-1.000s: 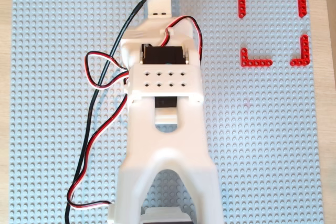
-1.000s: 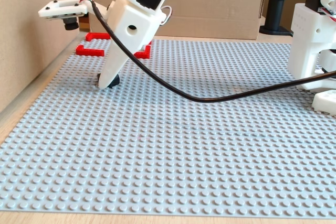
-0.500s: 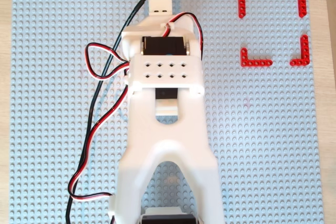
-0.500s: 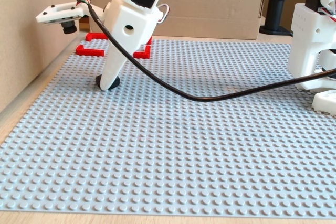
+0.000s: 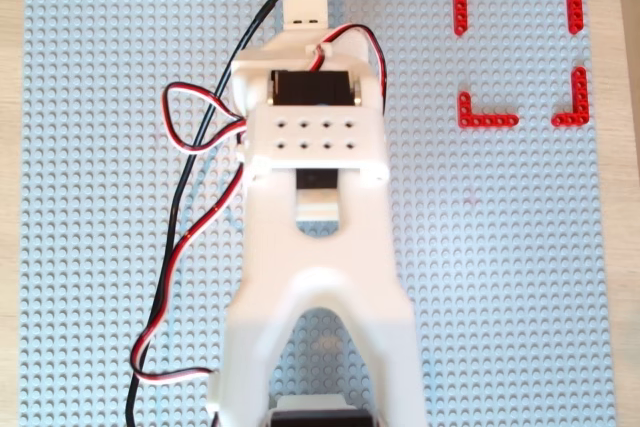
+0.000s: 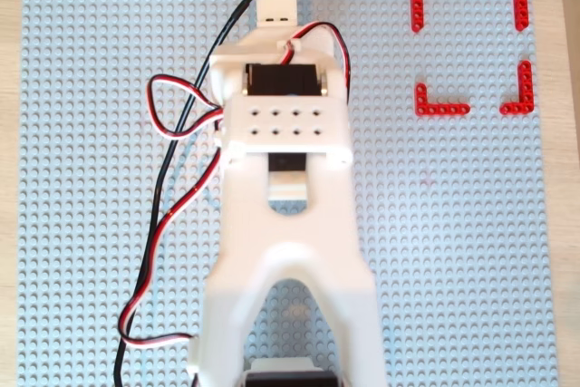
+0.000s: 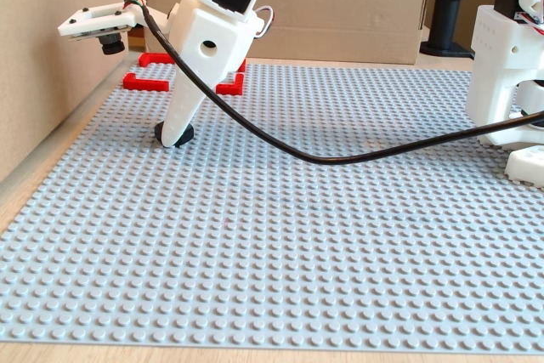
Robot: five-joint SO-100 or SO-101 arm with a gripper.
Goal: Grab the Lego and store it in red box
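Observation:
The Lego (image 7: 160, 132) is a small black piece on the grey baseplate (image 7: 297, 252). It shows only in the fixed view, partly behind a white fingertip (image 7: 177, 129). My gripper (image 7: 174, 137) points down with its tip at the piece, at plate level. Only one finger shows, so I cannot tell whether the jaws are closed on it. In both overhead views the white arm (image 5: 315, 247) (image 6: 285, 224) hides the gripper and the Lego. The red box (image 5: 487, 119) (image 6: 441, 108) is four red corner brackets at the top right. In the fixed view the box (image 7: 149, 82) lies just behind the gripper.
A black cable (image 7: 340, 155) sags low across the plate from the wrist to the arm base (image 7: 510, 65) at right. Red, white and black wires (image 5: 185, 117) loop left of the arm. A cardboard wall (image 7: 51, 82) runs along the left edge.

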